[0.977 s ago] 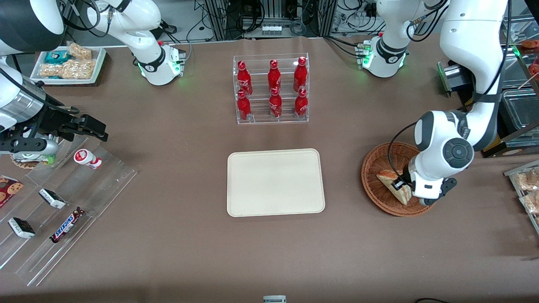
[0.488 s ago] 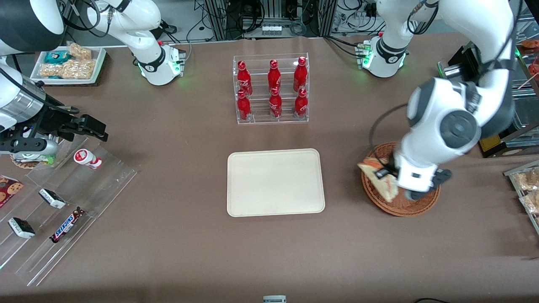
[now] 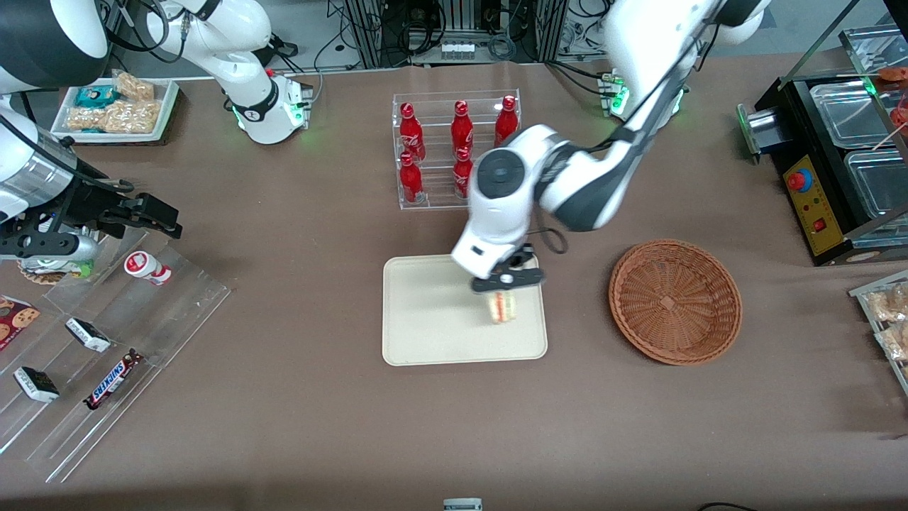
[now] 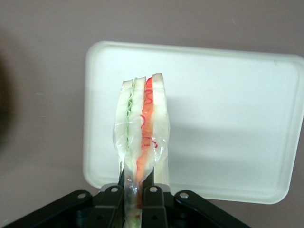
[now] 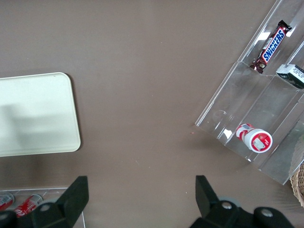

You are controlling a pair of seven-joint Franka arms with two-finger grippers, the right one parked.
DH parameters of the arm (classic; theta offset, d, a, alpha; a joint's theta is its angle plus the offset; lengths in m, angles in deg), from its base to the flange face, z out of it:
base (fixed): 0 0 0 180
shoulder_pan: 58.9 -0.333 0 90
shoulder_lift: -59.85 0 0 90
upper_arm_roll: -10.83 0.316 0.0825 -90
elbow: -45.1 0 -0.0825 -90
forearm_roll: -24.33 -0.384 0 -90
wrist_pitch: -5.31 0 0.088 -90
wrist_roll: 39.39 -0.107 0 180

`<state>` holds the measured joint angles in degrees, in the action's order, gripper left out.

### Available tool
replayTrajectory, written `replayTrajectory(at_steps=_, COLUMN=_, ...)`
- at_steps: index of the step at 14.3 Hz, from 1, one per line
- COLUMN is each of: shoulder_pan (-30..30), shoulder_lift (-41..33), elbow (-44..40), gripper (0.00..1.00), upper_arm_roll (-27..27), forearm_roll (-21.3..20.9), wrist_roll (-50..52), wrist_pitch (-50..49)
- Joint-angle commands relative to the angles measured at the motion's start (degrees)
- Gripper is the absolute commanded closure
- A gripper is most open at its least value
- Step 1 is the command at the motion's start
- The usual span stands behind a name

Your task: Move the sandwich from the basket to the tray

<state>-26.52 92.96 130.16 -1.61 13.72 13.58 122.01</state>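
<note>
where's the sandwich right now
The sandwich is pinched in the left arm's claw, held over the tray near the tray edge closest to the basket. The wrist view shows it on edge, above the tray.

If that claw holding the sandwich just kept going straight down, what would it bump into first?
Most likely the tray. The gripper, shut on the sandwich, hangs over it, and the wrist view shows only bare tray underneath. The sandwich would touch first; the height is hard to judge.

Even overhead light, soft shadows, sharp, little glare
</note>
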Motion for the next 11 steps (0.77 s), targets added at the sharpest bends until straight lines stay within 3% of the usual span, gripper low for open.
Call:
replayTrajectory(at_steps=1, shoulder_pan=1.4, shoulder_lift=4.1, elbow=-3.5, gripper=0.94, upper_arm_roll=0.8, forearm_roll=-3.4, wrist_roll=-0.3, wrist_pitch=2.5)
replayTrajectory(at_steps=4, shoulder_pan=3.6, shoulder_lift=6.8, elbow=-2.8, gripper=0.93, upper_arm_roll=0.8, forearm_roll=-9.8, wrist_roll=0.1, wrist_pitch=5.6)
replayTrajectory(at_steps=5, shoulder_pan=3.8, shoulder_lift=7.3, elbow=-2.4, gripper=0.84, upper_arm_roll=0.8, forearm_roll=-10.0, wrist_roll=0.1, wrist_pitch=6.1)
replayTrajectory(at_steps=6, shoulder_pan=3.7, shoulder_lift=8.1, elbow=-2.4, gripper=0.54, upper_arm_roll=0.8, forearm_roll=-9.4, wrist_roll=0.1, wrist_pitch=6.6)
replayTrajectory(at_steps=7, shoulder_pan=4.0, shoulder_lift=8.5, elbow=-2.4, gripper=0.11, upper_arm_roll=0.8, forearm_roll=-9.8, wrist_roll=0.1, wrist_pitch=6.6)
replayTrajectory(at_steps=8, shoulder_pan=5.1, shoulder_lift=8.5, elbow=-2.4, gripper=0.0, upper_arm_roll=0.8, forearm_roll=-10.6, wrist_roll=0.2, wrist_pitch=6.7)
replayTrajectory(at_steps=11, shoulder_pan=4.5, shoulder_lift=7.0, elbow=-2.3, gripper=0.0, upper_arm_roll=0.8, forearm_roll=-10.6, wrist_roll=4.9, wrist_pitch=6.2)
